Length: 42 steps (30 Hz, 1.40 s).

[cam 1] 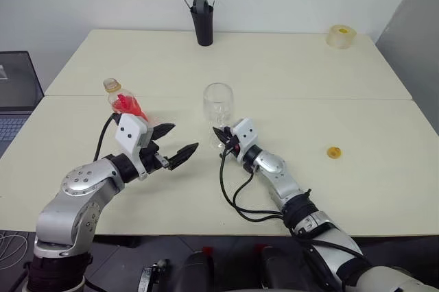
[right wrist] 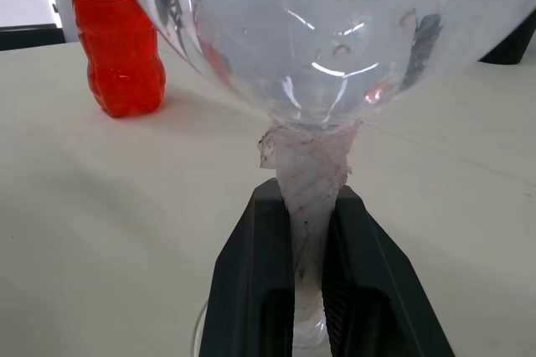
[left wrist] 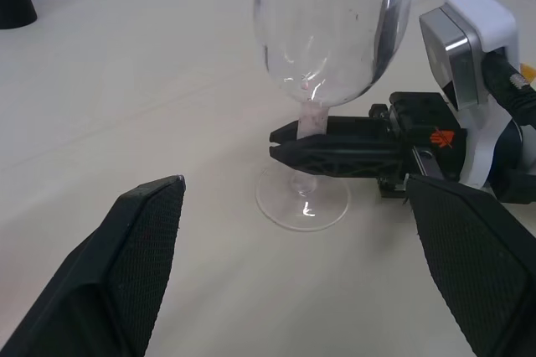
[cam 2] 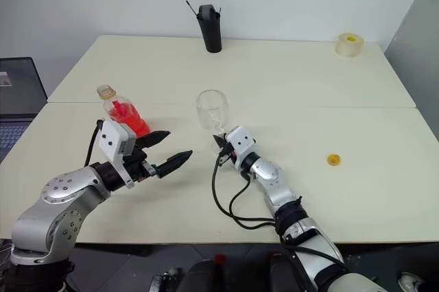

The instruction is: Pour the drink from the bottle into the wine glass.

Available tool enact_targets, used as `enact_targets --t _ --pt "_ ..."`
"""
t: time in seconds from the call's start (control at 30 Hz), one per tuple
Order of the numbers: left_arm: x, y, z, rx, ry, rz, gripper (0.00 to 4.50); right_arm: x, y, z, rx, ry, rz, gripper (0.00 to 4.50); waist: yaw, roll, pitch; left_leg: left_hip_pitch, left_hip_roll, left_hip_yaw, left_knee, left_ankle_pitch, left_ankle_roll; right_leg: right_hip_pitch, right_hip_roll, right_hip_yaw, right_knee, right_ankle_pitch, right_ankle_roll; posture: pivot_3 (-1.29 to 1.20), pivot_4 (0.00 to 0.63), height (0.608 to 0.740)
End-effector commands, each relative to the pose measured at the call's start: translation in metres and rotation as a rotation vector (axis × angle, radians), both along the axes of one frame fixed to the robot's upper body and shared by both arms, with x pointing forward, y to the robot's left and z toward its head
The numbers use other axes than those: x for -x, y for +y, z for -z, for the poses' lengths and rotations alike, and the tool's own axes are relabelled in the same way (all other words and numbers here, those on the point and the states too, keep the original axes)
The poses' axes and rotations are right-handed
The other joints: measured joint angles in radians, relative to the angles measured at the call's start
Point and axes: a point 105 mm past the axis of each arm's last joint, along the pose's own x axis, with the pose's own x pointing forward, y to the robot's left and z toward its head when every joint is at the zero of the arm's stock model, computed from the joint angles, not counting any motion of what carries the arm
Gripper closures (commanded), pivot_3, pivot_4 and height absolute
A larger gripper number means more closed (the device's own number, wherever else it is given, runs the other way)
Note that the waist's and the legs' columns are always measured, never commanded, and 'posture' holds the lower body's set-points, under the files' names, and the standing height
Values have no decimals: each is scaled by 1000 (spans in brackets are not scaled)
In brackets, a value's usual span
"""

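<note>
The bottle (cam 1: 123, 102) stands upright at the table's left, its neck open, with red drink (right wrist: 122, 59) in its lower part. It sits just behind my left gripper (cam 1: 183, 137), which hangs open and empty above the table, pointing toward the wine glass (cam 1: 218, 102). The glass stands upright mid-table and its bowl (right wrist: 318, 30) looks empty. My right gripper (cam 1: 219, 132) is shut on the glass's stem (left wrist: 313, 116), just above the round foot (left wrist: 302, 206). The two black fingers (right wrist: 255, 281) press the stem from both sides.
A tall black cup (cam 1: 202, 21) with sticks in it stands at the back edge. A roll of tape (cam 1: 341, 35) lies at the back right, and a small yellow round piece (cam 1: 334, 152) rests right of the glass. A laptop (cam 1: 14, 93) sits off the table's left.
</note>
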Motion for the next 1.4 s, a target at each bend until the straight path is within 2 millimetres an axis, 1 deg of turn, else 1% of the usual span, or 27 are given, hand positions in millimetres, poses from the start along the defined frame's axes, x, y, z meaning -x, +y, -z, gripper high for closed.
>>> enact_targets --t 0.03,0.23,0.3,0.33,0.4,0.6,0.63,0.67,0.8,0.9,0.97,1.03,1.1,1.17,1.23,1.27,1.33,1.37,1.4 --pt "4 1 -12 -9 -47 5 0 -1 3 3 12 31 -15 4361 0 0 0 1 0 0 0 0 0 1 0 0 0 0 0 0 150 740" --pt "4 2 -10 -11 -38 3 0 -1 4 10 67 45 -30 4361 -1 0 0 4 0 1 -1 -1 2 2 0 1 1 0 0 0 150 740" --pt "4 3 -10 -10 -37 3 0 -1 2 10 74 42 -28 3619 -1 0 0 4 0 1 -1 -1 2 2 0 1 1 0 0 0 150 740" --pt "4 3 -10 -10 -37 3 0 -2 1 9 75 41 -26 3346 -1 0 0 4 0 1 -1 -1 2 2 0 1 1 0 0 0 150 740" --pt "4 3 -10 -9 -35 3 0 -3 -1 8 70 45 -14 2659 -1 0 0 4 0 1 -1 -1 2 2 0 1 1 0 0 0 150 740" --pt "1 5 -10 -12 -34 -4 0 -2 -6 1 69 30 -20 459 -1 0 0 4 0 1 -1 -1 2 2 0 1 1 0 0 0 150 740" --pt "0 7 -9 -14 -33 -8 0 -1 -8 0 72 25 -25 151 -1 0 0 4 0 1 -1 -1 2 2 0 1 1 0 0 0 150 740" --pt "0 9 -9 -14 -34 -18 0 1 -11 -1 78 17 -29 34 0 0 0 4 0 1 -1 -1 2 2 0 1 1 0 0 0 150 740" --pt "-2 23 -8 -10 -43 -86 0 16 -31 0 143 27 -82 34 1 -1 0 4 0 1 -1 -1 2 2 0 1 1 0 0 0 150 740" --pt "-3 37 -4 -15 -67 -167 0 29 -54 -3 185 79 -97 34 8 -1 0 4 0 1 -1 -2 3 2 0 1 1 0 0 0 150 740" --pt "-3 47 0 -13 -84 -235 0 40 -73 -10 200 116 -100 34 9 0 0 3 0 1 -1 -2 3 2 0 1 0 0 0 0 150 740" --pt "-4 55 2 -5 -111 -299 0 50 -93 -23 214 124 -102 34 10 0 0 3 0 1 -2 -2 3 2 0 1 0 0 0 0 150 740" --pt "-7 62 4 3 -144 -350 0 58 -110 -42 227 131 -104 34 11 -1 0 3 0 0 -1 -2 3 2 0 1 -1 0 0 0 150 740" --pt "-10 71 8 -2 -161 -393 0 66 -125 -65 260 124 -115 34 11 -1 0 3 -1 0 -1 -2 3 2 0 0 -1 0 0 0 150 740" --pt "-12 81 9 12 -182 -449 0 72 -134 -95 286 109 -132 34 10 -1 0 3 -1 0 -1 -2 3 3 0 0 -2 0 0 0 150 740" --pt "-13 85 9 23 -194 -474 0 74 -136 -111 292 101 -143 34 9 -1 0 3 -1 0 -2 -2 3 3 0 1 -2 0 0 0 150 740" --pt "-16 90 11 34 -209 -521 0 77 -133 -144 288 74 -175 34 6 -1 0 3 0 0 -2 -2 3 3 0 1 -2 0 0 0 150 740" --pt "-17 90 13 38 -210 -532 0 78 -129 -158 289 57 -186 34 6 -1 0 4 0 0 -2 -2 3 2 0 1 -2 0 0 0 150 740" --pt "-17 90 15 40 -211 -537 0 78 -126 -167 291 49 -192 34 8 -1 0 4 0 -1 -2 -2 3 3 1 0 -2 0 0 0 150 740"
